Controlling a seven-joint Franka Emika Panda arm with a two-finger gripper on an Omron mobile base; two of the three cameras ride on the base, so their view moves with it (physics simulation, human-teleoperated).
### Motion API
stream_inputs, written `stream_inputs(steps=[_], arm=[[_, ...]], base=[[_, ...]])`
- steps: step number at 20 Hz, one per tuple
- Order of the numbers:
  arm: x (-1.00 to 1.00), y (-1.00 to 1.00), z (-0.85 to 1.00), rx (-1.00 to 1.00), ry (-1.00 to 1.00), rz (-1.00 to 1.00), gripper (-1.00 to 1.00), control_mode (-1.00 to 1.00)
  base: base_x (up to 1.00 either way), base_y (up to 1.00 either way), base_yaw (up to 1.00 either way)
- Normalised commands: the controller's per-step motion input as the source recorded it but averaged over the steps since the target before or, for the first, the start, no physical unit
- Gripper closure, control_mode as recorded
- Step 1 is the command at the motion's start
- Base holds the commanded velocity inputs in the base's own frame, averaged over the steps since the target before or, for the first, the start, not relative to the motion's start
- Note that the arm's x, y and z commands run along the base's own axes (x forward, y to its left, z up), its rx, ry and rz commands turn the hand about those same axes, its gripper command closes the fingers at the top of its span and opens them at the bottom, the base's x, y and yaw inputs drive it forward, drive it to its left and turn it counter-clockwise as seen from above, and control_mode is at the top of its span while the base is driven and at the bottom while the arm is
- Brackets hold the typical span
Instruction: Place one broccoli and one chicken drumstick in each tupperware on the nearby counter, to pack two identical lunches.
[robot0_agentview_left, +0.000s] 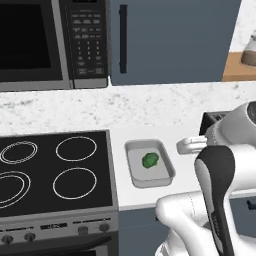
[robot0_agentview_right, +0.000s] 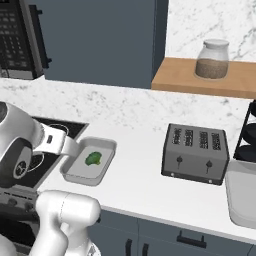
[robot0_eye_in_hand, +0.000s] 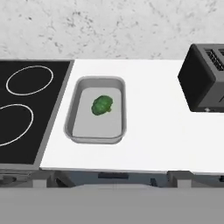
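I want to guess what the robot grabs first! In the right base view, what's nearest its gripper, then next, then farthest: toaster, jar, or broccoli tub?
1. Tupperware with broccoli: right beside the gripper.
2. Toaster: farther right on the counter.
3. Jar: up on the wooden shelf, far back.

The robot's own white arm (robot0_agentview_left: 220, 170) stands in front of the toaster (robot0_agentview_left: 216, 120) in the left base view, hiding all but a dark corner of it. In the hand view the toaster (robot0_eye_in_hand: 205, 78) runs off the right edge. A second tupperware (robot0_agentview_right: 242, 192) is cut by the right edge of the right base view, so its inside cannot be judged. The stovetop (robot0_eye_in_hand: 26, 109) runs off the left edge. The microwave (robot0_agentview_left: 45, 40) is cropped at top and left. The keypad markings are too small to read.
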Motion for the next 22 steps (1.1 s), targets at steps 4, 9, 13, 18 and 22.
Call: stream_inputs(steps=[4, 9, 13, 18, 22], arm=[[0.00, 0.00, 0.00, 0.00, 0.00, 0.00, -1.00, 1.00], [0.00, 0.00, 0.00, 0.00, 0.00, 0.00, -1.00, 1.00], [0.00, 0.00, 0.00, 0.00, 0.00, 0.00, -1.00, 1.00], [0.00, 0.00, 0.00, 0.00, 0.00, 0.00, -1.00, 1.00], [0.00, 0.00, 0.00, 0.00, 0.00, 0.00, -1.00, 1.00]], base=[[-0.68, -0.46, 0.00], [-0.29, -0.99, -0.01], [-0.22, -1.00, -0.02], [-0.65, -1.00, 0.00], [-0.94, -1.00, 0.00]])
